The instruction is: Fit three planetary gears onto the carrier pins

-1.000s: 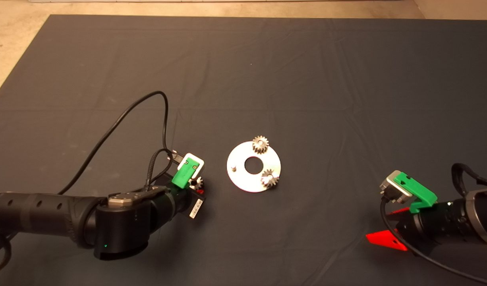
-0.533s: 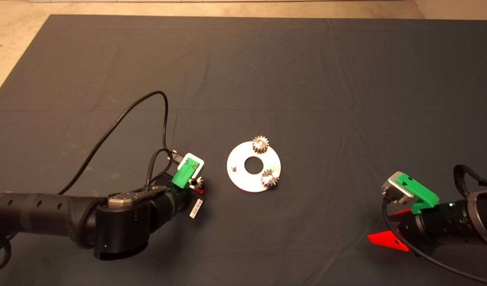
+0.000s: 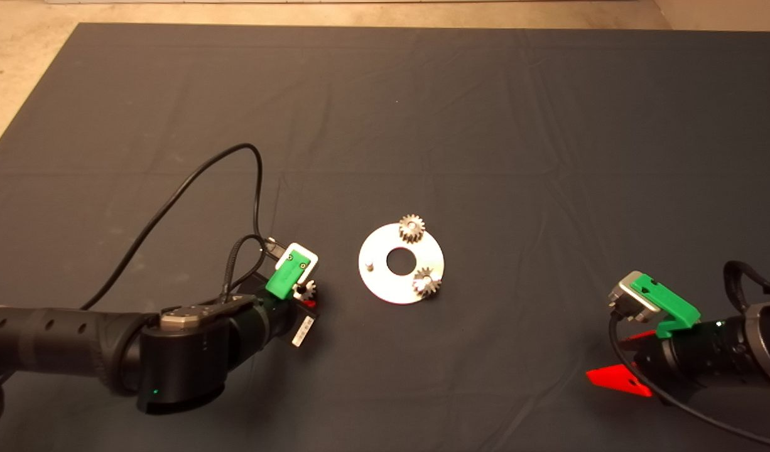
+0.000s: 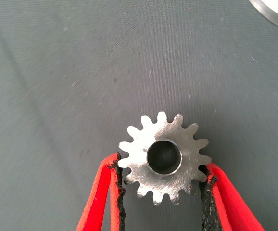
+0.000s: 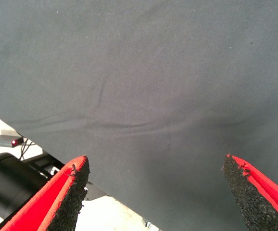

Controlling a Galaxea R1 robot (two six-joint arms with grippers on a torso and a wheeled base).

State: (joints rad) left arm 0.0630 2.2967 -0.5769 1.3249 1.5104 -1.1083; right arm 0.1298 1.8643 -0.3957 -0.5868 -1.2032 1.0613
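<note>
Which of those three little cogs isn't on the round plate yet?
The gear clamped between the left gripper fingers, off the disc. The other two gears already sit on pins; one pin stands bare.

Two black arms [image 3: 58, 339], each with a green bracket [image 3: 284, 276], red fingers [image 4: 103, 197] with black pads, black cables [image 3: 184, 182].

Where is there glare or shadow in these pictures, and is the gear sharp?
Head view: the disc shines bright against the dark mat. Left wrist view: the gear between the left hand's pads is sharp, its face brushed with soft reflections, its bore dark.
</note>
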